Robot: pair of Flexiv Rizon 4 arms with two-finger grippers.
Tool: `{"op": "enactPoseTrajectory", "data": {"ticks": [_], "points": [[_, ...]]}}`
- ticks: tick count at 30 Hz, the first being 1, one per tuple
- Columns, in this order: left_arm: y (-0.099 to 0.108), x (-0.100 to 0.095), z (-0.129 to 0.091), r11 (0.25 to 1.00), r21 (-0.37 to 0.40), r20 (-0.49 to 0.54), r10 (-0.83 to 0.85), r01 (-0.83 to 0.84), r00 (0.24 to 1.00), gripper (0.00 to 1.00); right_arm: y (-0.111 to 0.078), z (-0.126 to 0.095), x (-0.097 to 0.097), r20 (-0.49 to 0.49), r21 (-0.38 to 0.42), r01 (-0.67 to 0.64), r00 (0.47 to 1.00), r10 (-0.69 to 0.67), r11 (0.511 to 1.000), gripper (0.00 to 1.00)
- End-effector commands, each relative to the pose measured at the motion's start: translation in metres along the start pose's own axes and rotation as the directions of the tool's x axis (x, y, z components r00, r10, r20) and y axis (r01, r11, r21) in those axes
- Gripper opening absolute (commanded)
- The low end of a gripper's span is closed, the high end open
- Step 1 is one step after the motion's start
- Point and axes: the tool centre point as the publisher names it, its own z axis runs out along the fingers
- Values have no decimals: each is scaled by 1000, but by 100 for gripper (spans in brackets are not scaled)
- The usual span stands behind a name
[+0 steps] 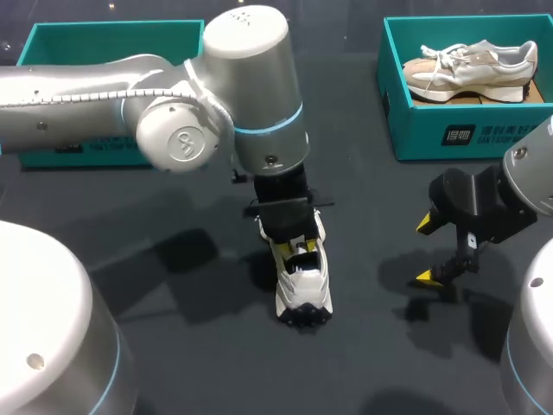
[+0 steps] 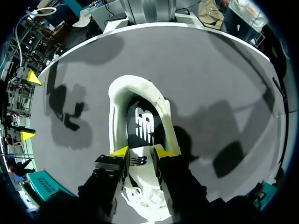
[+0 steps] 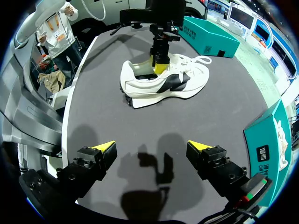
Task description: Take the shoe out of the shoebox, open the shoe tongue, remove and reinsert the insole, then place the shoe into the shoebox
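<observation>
Sneaker (image 1: 304, 290), white with black panels, stands upright on its sole near the middle of a dark grey table (image 1: 173, 259), outside both boxes, toe pointing toward the far edge. The left arm comes in from the left and bends down over it, so the left gripper (image 1: 298, 246) sits right at the shoe's opening. In the left wrist view, the left gripper (image 2: 141, 153) has its 2 yellow tips pressed against either side of the white tongue (image 2: 138, 161), pinching it just ahead of the laces. Past the fingers the shoe's padded collar curves around a black insole (image 2: 145, 123) with a white logo, lying inside the sneaker. The right gripper (image 1: 428, 251) hangs over bare table, well apart from the sneaker, with its 2 fingers spread wide and nothing between them. From the right wrist view, the right gripper (image 3: 152, 147) faces the sneaker (image 3: 163, 84) side-on, with the left gripper (image 3: 159, 65) coming down into the shoe's mouth. 2 teal shoeboxes sit along the far side of the table. The left shoebox (image 1: 104, 39) is partly hidden behind the left arm. The right shoebox (image 1: 467, 130) holds a second sneaker (image 1: 467, 69), beige and white, lying on its side.
</observation>
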Motion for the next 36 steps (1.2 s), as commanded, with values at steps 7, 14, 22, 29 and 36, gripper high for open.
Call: {"op": "enactPoseTrajectory", "data": {"ticks": [7, 14, 22, 29, 36], "points": [[-15, 3, -74, 997, -69, 76, -16, 22, 997, 40, 0, 0, 2, 4, 1, 0, 1000, 0, 1000, 100], [-30, -3, -96, 987, -86, 31, -131, 133, 991, 100, 0, 0, 2, 4, 1, 0, 1000, 0, 1000, 100], [-37, -3, -116, 961, -148, -7, -238, 234, 971, 100, 0, 0, 2, 4, 1, 0, 1000, 0, 1000, 100], [-37, -3, -116, 961, -148, -7, -238, 234, 971, 100, 0, 0, 2, 4, 1, 0, 1000, 0, 1000, 100], [-59, 2, -111, 816, -112, 11, -570, 567, 822, 100, 0, 0, 2, 4, 1, 0, 1000, 0, 1000, 100]]}}
